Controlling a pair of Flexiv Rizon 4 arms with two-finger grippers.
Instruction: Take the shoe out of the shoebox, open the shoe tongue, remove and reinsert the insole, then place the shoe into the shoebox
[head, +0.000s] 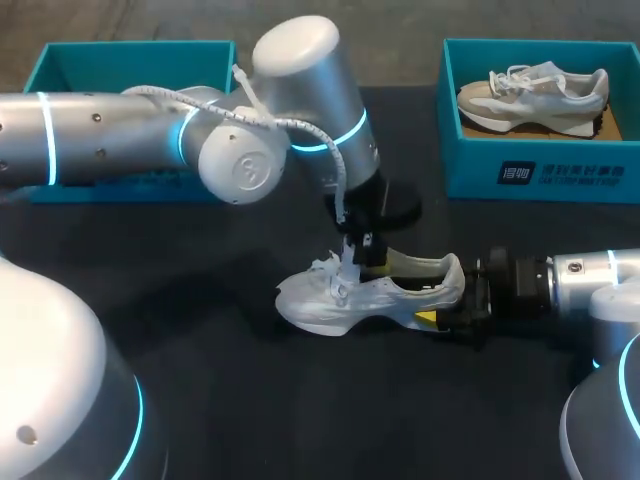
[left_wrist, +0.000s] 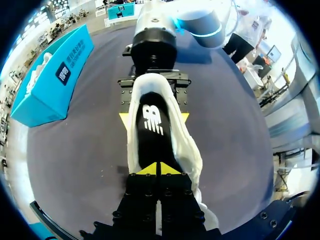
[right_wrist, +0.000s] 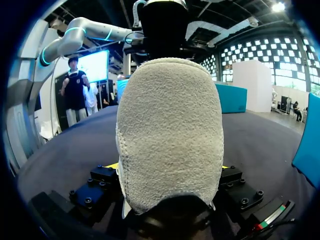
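Left hand (left_wrist: 157, 169), reaching down from above, had its fingertips pressed together, pinching the white shoe (head: 370, 295) at the tongue end of its opening. Right hand (head: 440, 318) clamped the heel from both sides. Upright near the middle of the desk (head: 200, 400), the shoe ran its long axis between the left and right edges, toe leftward, heel rightward. A teal shoebox (head: 540, 170) at the far right corner held another shoe (head: 535, 95).

The shoe (right_wrist: 170, 130) fills the centre of the frame, heel toward the camera, clamped on both sides by the right gripper (right_wrist: 170, 167). Beyond the heel, the left gripper (right_wrist: 161, 30) hangs over it, above the dark table (right_wrist: 260, 137).
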